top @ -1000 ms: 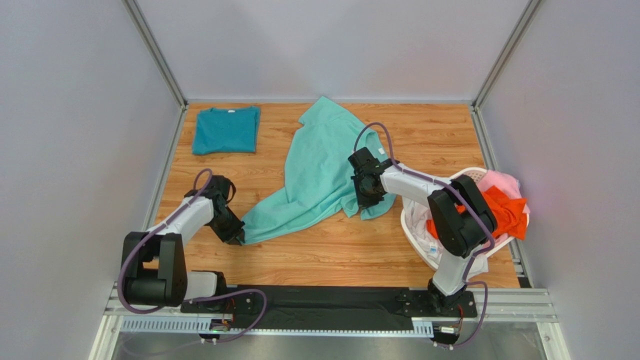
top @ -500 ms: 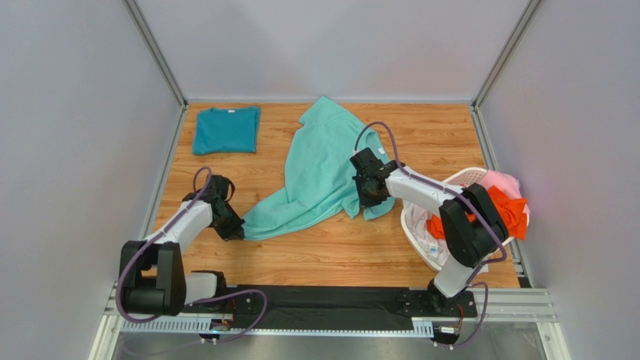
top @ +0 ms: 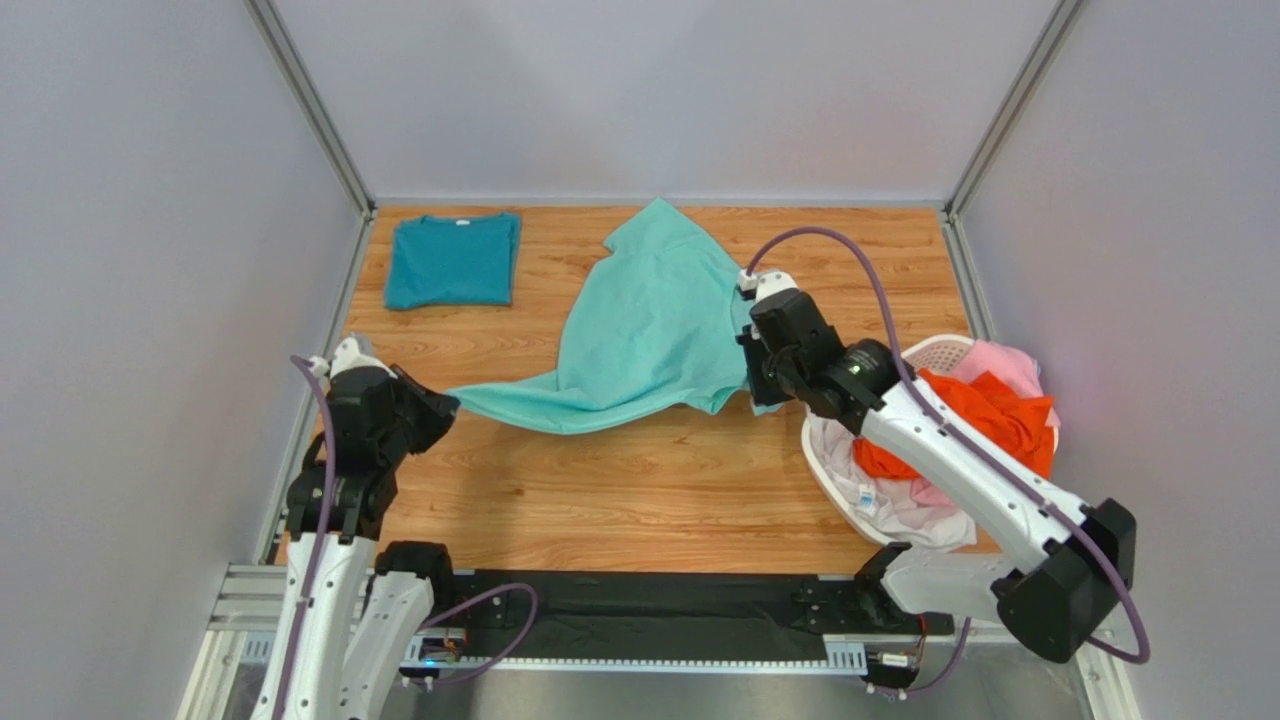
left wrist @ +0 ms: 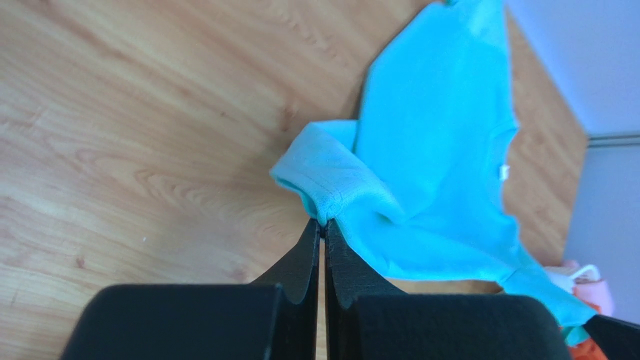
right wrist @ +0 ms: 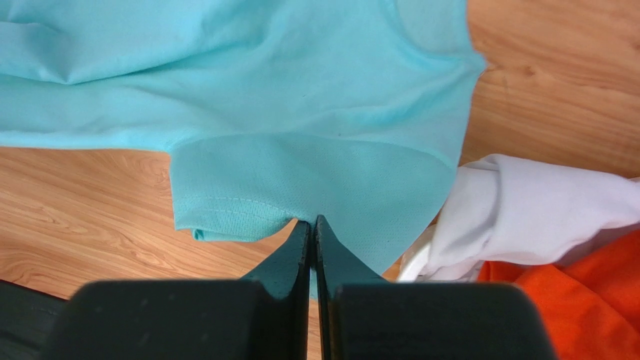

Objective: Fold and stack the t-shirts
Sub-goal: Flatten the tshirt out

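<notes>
I count five t-shirts, one of each colour. The mint-aqua t-shirt [top: 646,323] is the one I hold. It runs from 12 o'clock on the worktop [top: 631,480] down toward the centre, stretched between my two end effectors. The teal t-shirt [top: 451,260] lies folded flat at 10 o'clock, well apart from everything else. One laundry basket [top: 935,351] sits at 4 o'clock. It holds the orange t-shirt [top: 992,420] on top, the pink t-shirt [top: 1004,365] at its far rim and the white t-shirt [top: 902,503] spilling over the near side. The white cloth looks like a single garment, but its folds hide too much for me to be sure.

I have two arms. My left arm rises from the near edge at 7 o'clock, with its wrist at 9 o'clock pointing toward 3 o'clock. My left end effector [left wrist: 321,229] is pinched tight on a rolled, ribbed edge of the mint-aqua t-shirt.

My right arm reaches from its base at 5 o'clock across the basket toward 11 o'clock. My right end effector [right wrist: 312,223] is clamped on a stitched hem of the same shirt, just beside the basket's 9 o'clock rim.
</notes>
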Action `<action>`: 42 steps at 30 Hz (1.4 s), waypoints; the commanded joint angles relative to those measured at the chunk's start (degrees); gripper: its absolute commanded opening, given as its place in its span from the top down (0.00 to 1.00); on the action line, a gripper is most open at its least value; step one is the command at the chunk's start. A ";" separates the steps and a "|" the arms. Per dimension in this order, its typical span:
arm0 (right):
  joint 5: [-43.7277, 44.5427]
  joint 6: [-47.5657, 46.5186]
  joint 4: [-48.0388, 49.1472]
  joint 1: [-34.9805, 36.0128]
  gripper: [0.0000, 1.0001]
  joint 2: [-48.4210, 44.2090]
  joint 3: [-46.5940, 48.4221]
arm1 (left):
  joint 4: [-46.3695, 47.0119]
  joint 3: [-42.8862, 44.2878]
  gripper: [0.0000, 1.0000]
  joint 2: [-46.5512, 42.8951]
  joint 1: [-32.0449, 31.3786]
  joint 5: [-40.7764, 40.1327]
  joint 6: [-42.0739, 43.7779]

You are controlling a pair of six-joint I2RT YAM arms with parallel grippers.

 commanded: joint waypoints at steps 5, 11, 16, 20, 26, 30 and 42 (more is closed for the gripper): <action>6.64 -4.41 -3.63 -0.03 1.00 -8.37 12.04 | -2.28 14.63 1.00 -1.24 -0.18 -3.09 -1.77; 8.75 -9.07 -3.81 -0.03 1.00 -11.19 27.07 | -2.98 27.81 1.00 0.69 -0.18 -4.41 -0.90; 2.18 -15.82 -4.59 -0.12 1.00 -11.19 38.67 | -5.00 38.90 1.00 1.04 -0.18 -6.08 0.07; -4.07 -19.43 -6.97 -0.03 1.00 -9.97 50.86 | -7.20 48.55 1.00 1.57 -0.18 -6.60 1.21; -19.35 -21.38 -8.38 -0.03 1.00 -9.26 61.97 | -9.49 58.50 1.00 1.92 -0.18 -5.56 2.18; -27.18 -21.12 -7.24 -0.03 1.00 -10.40 66.45 | -9.84 62.64 1.00 1.83 -0.18 -3.97 2.71; -23.16 -23.57 -4.86 -0.03 1.00 -7.07 64.45 | -10.02 62.13 1.00 5.87 -0.18 -6.16 4.20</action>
